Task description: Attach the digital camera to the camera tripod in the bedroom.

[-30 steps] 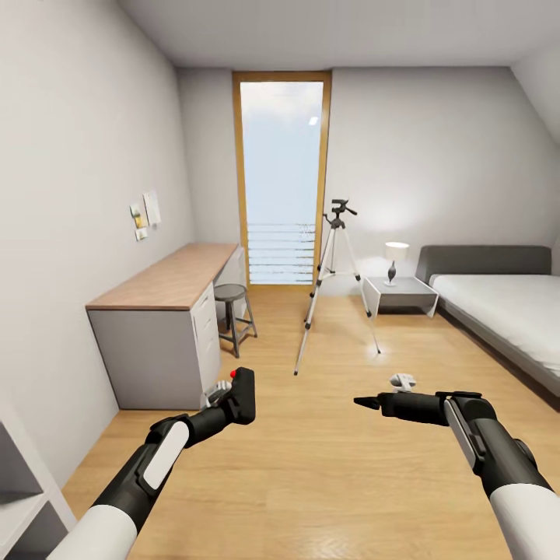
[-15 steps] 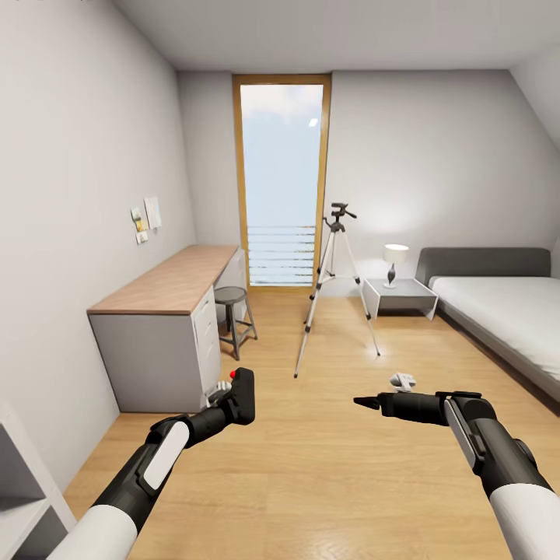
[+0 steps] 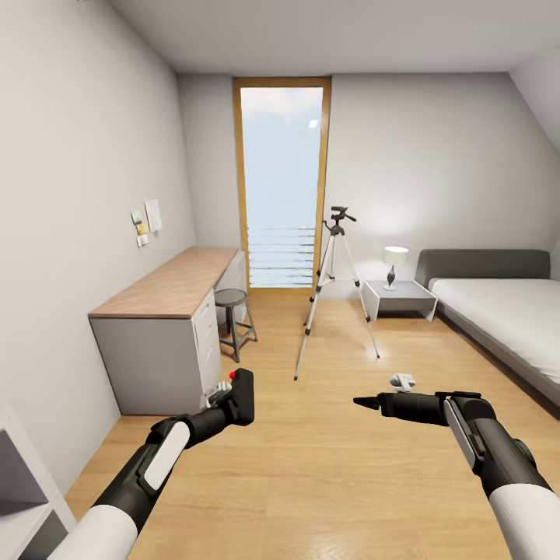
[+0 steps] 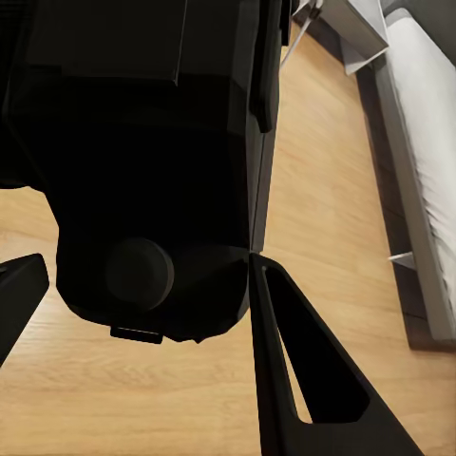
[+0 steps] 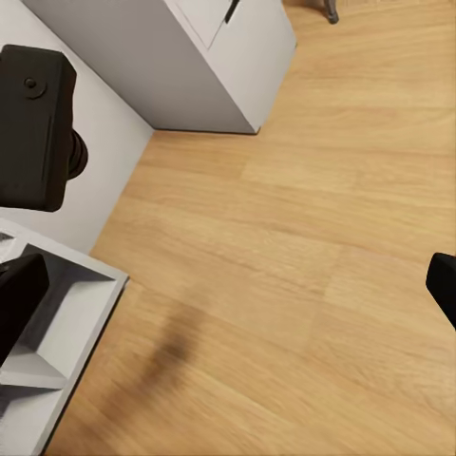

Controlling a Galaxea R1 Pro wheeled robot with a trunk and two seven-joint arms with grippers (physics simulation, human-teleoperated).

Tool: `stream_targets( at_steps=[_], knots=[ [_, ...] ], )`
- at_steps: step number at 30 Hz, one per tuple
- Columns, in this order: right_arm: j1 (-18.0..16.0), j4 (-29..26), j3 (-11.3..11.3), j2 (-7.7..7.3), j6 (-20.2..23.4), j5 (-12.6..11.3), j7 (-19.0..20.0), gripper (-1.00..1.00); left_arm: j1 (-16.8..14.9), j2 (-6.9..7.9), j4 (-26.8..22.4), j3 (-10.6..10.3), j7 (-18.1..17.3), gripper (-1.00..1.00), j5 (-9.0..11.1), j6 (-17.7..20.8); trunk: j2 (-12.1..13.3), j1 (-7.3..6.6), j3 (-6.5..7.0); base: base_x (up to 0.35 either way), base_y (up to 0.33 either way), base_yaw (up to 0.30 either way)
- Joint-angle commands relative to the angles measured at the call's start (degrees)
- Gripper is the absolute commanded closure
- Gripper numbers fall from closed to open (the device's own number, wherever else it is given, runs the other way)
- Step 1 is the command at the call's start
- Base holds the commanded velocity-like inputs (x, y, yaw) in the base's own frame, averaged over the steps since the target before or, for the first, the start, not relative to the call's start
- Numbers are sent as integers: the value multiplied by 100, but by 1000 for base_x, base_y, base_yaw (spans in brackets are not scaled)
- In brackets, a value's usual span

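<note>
My left gripper [image 3: 238, 393] is shut on the digital camera [image 3: 241, 393], a small black box with a red dot, held low at the left above the wood floor. In the left wrist view the camera's dark body [image 4: 142, 161] sits between my fingers [image 4: 304, 380]. The camera also shows at the edge of the right wrist view [image 5: 36, 128]. The camera tripod [image 3: 336, 292] stands across the bedroom by the window, silver legs spread, black head [image 3: 339, 214] bare. My right gripper [image 3: 365, 402] is open and holds nothing, its tips wide apart in the right wrist view [image 5: 228, 285].
A wood-topped desk [image 3: 167, 288] runs along the left wall with a round stool [image 3: 232, 307] beside it. A bedside table [image 3: 400, 294] with a lamp [image 3: 395, 260] and a grey bed [image 3: 505, 311] stand at the right. A white shelf [image 3: 19, 498] is at my near left.
The whole head view has shifted slightly, so the camera moved. Both arms keep the same pose, and the digital camera stays in the left gripper.
</note>
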Motion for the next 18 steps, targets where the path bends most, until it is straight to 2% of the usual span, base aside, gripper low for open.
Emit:
stream_targets(
  at_steps=[1, 18],
  knots=[
    [-4, -1, -6, 1, 43, -18, 7, -100, -4, 4, -5, -10, 11, 100, -7, 14, 38, -23, 12, 0, 0, 0],
    [-5, -1, 7, 1, 43, -18, 7, -100, -4, -8, 0, -10, 13, 100, -14, 23, 720, -396, 317, 0, 0, 0]
  ],
)
